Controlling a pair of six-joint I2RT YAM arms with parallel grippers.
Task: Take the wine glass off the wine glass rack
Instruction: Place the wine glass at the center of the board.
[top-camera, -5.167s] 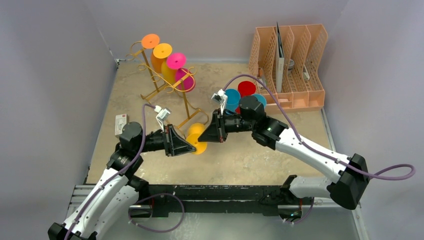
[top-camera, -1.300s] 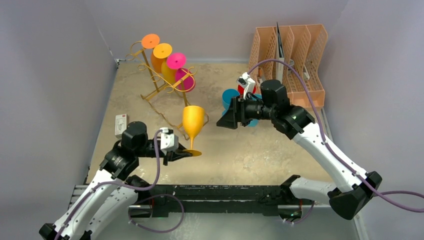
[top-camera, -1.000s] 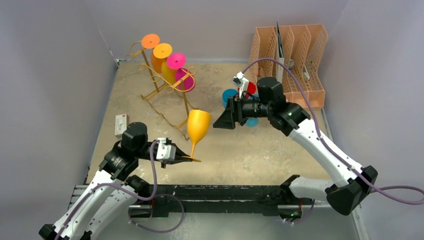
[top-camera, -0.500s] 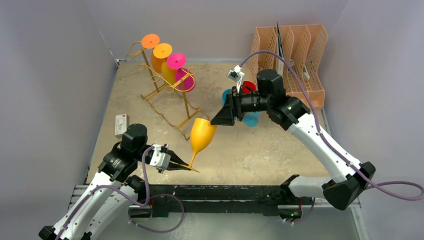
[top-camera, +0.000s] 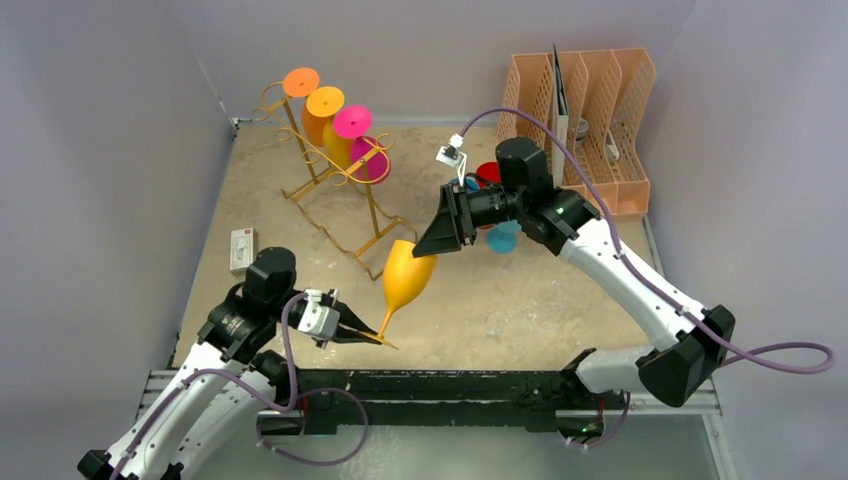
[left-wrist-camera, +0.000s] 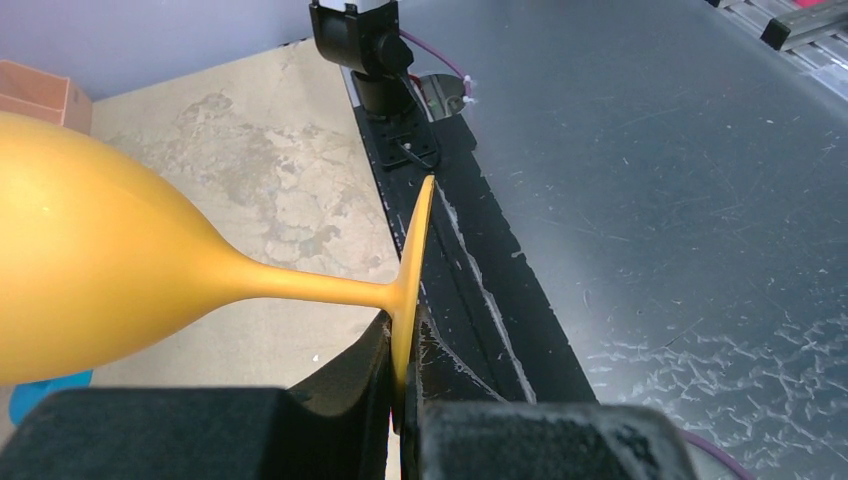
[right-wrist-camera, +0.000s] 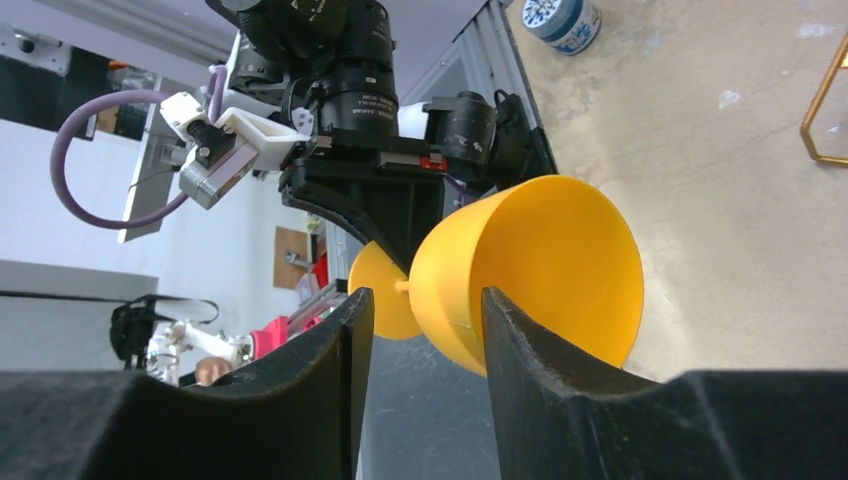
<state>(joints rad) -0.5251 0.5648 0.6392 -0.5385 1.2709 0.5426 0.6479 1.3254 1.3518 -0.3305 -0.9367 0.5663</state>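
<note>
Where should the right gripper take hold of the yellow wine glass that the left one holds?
Probably the bowl, from its mouth side, closing across its wall. The left gripper pinches the foot, the stem is thin, and the yellow wine glass tilts toward the open right gripper.

yellow-orange plastic wine glass (left-wrist-camera: 90, 280): smooth, satin sheen, soft highlights | gold metal wire rack (top-camera: 377, 208): polished, glinting | desk (top-camera: 520, 300): beige, mottled, rough stone-like matt top | peach plastic lattice file organiser (top-camera: 600, 130): matt | left tool (left-wrist-camera: 400, 345), right tool (right-wrist-camera: 420, 320): matt black plastic | grey metal sheet (left-wrist-camera: 680, 200): dull, scratched
</note>
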